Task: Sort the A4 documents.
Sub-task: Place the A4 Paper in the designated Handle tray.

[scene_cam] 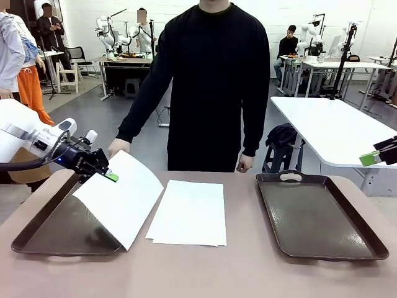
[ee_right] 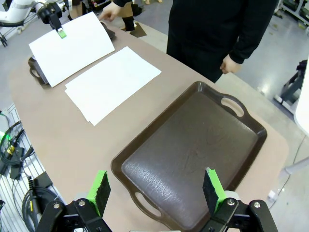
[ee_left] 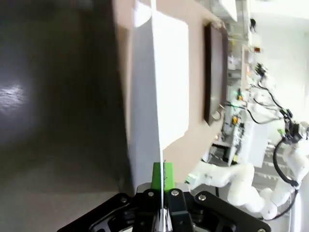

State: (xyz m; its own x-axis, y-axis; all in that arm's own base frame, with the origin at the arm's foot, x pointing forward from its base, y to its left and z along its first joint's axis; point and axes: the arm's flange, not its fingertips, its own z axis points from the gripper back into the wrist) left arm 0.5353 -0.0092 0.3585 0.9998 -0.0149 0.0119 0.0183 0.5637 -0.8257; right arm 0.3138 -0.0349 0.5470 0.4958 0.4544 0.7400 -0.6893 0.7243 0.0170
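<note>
My left gripper (scene_cam: 110, 175) is shut on the edge of a white A4 sheet (scene_cam: 121, 197), holding it tilted above the left brown tray (scene_cam: 56, 233). In the left wrist view the sheet (ee_left: 145, 96) runs edge-on up from my green fingertips (ee_left: 156, 176). More A4 documents (scene_cam: 188, 212) lie flat in a small stack on the table's middle, also seen in the right wrist view as the stack (ee_right: 112, 82) beside the held sheet (ee_right: 72, 46). My right gripper (ee_right: 157, 191) hangs open high above the right brown tray (ee_right: 193, 154), its green pad (scene_cam: 371, 159) at the picture's right edge.
A person in a black sweater (scene_cam: 214, 81) stands at the table's far side, one hand (scene_cam: 118, 146) near the held sheet, the other hand (scene_cam: 245, 162) hanging. The right tray (scene_cam: 316, 217) holds nothing. Cables (ee_right: 14, 159) hang beside the table's near edge.
</note>
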